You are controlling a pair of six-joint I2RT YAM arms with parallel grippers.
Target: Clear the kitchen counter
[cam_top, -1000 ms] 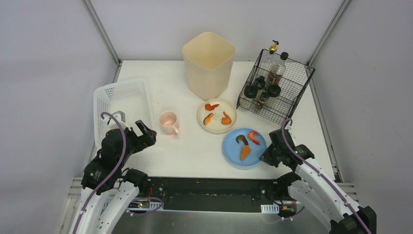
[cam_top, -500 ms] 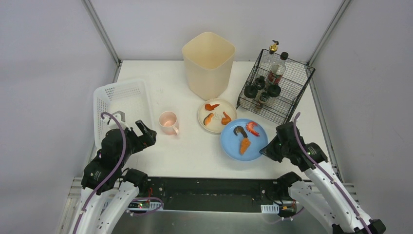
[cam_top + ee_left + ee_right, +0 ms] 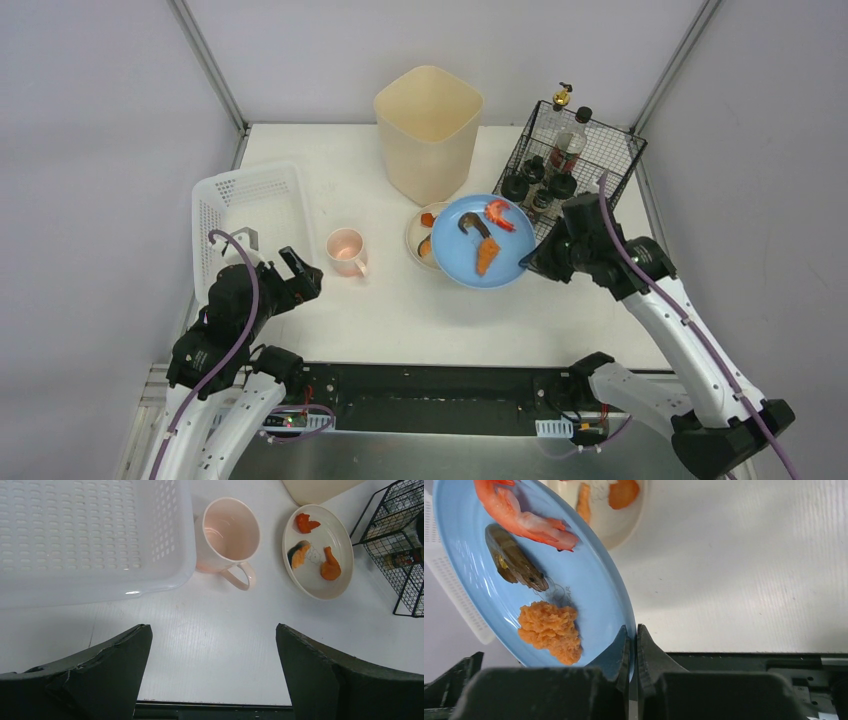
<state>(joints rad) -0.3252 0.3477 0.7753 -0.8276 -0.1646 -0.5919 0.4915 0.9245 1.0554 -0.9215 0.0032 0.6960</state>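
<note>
My right gripper [image 3: 530, 266] is shut on the rim of a blue plate [image 3: 470, 258] and holds it in the air above the white kitchen counter [image 3: 400, 310]. The plate [image 3: 589, 580] carries a red shrimp [image 3: 524, 517], a dark shrimp [image 3: 514, 560] and an orange lump [image 3: 551, 632]. It partly covers a cream plate [image 3: 418, 228] with orange food pieces, seen whole in the left wrist view [image 3: 337, 555]. A pink mug [image 3: 347, 250] stands to its left. My left gripper [image 3: 214, 645] is open and empty over the counter, near the mug [image 3: 230, 535].
A white perforated basket [image 3: 250, 215] lies at the left. A tall cream bin [image 3: 428, 130] stands at the back centre. A black wire rack [image 3: 600, 190] with several bottles stands at the back right, close to my right arm.
My right gripper has lifted the blue plate off the counter and carried it back and to the left, over the cream plate. The left arm has not moved.
</note>
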